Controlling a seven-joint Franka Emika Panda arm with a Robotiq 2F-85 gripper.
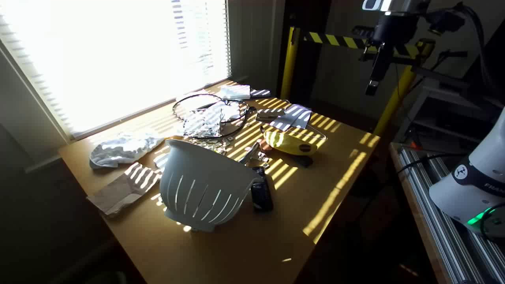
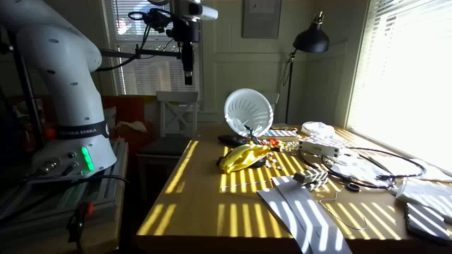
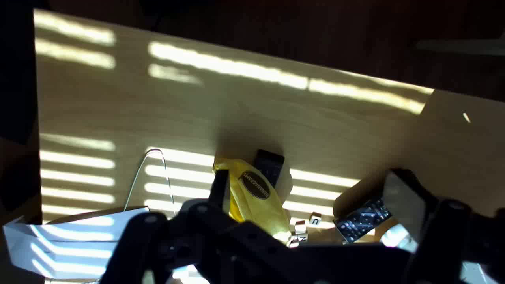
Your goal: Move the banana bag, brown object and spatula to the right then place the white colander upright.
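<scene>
The white colander lies tipped on its side, its mouth facing the camera in an exterior view. The yellow banana bag rests partly over a dark remote-like item. A slim dark handle, apparently the spatula, leans at the colander's mouth. Beside the colander's rim is a short dark lump; whether this is the brown object I cannot tell. My gripper hangs well above the table, open with nothing held. In the wrist view its fingers stand wide apart, one overlapping the bag.
Small letter tiles lie scattered by the bag. White papers, a thin wire and a black hoop cover the window side. Brown paper and crumpled white material lie beyond the colander. A lamp stands behind.
</scene>
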